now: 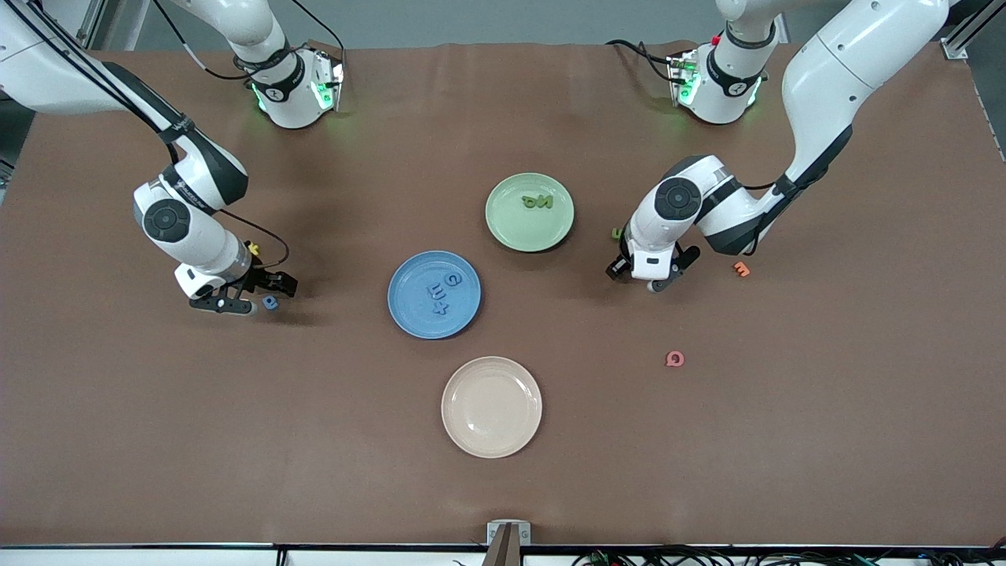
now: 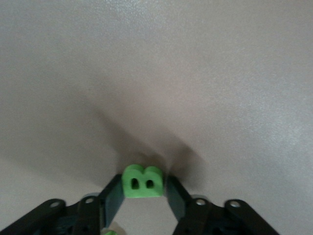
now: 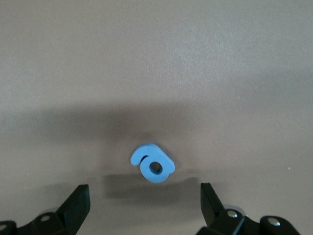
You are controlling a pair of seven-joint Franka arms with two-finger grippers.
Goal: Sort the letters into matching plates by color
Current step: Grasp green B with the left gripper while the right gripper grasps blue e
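Note:
My left gripper is down at the table, toward the left arm's end, and closing on a green letter B. In the front view this gripper hides the B. Another green letter peeks out beside the left wrist. My right gripper hangs open just above the table, with a blue letter lying untouched between and just ahead of its fingers. The blue plate holds three blue letters. Two green letters lie in the pale green plate.
A cream plate lies nearest the front camera. A pink letter and an orange letter lie on the table toward the left arm's end. A yellow letter sits by the right wrist.

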